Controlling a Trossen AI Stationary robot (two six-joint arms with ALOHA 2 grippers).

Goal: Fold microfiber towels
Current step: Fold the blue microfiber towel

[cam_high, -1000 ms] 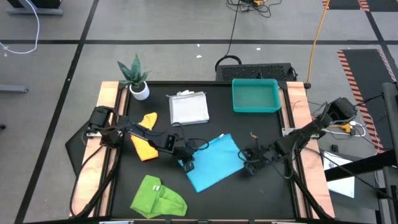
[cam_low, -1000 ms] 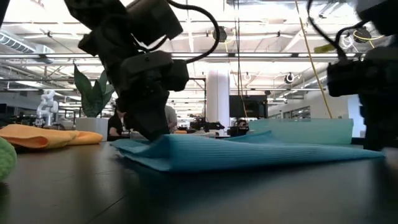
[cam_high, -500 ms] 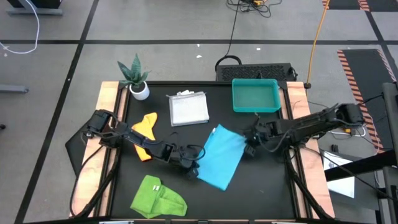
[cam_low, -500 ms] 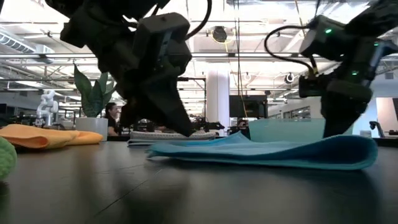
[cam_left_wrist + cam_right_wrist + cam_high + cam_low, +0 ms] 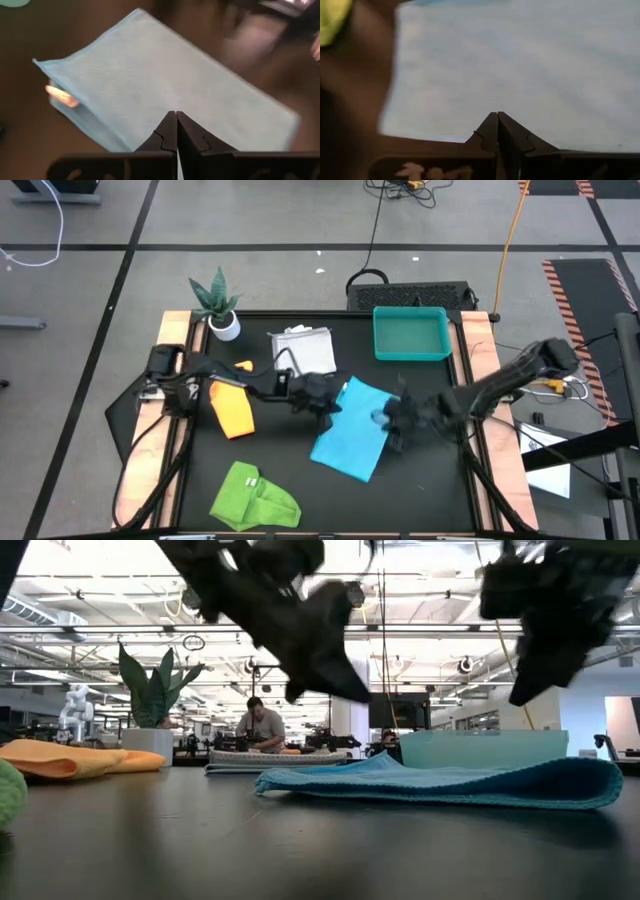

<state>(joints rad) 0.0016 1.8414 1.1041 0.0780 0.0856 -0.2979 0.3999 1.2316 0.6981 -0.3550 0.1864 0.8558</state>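
Observation:
The turquoise blue towel (image 5: 350,432) lies folded on the black table; it also shows in the low view (image 5: 440,780), its fold toward the right. My left gripper (image 5: 328,405) is shut and hangs above the towel's far left corner (image 5: 176,117). My right gripper (image 5: 390,425) is shut and hangs above the towel's right edge (image 5: 497,117). In the low view both are clear of the cloth. A yellow-orange towel (image 5: 233,405), a lime green towel (image 5: 255,498) and a folded white-grey towel (image 5: 303,352) lie apart.
A teal plastic tray (image 5: 411,333) stands at the far right of the table. A potted plant (image 5: 217,305) stands at the far left corner. Wooden rails (image 5: 170,380) run along the table's left and right sides. A person sits in the room behind (image 5: 262,725).
The blue towel, already folded a second ago, has been turned round and now lies flat. Both grippers have risen off it. My left gripper has gone toward the far edge; my right gripper has come back toward the near edge.

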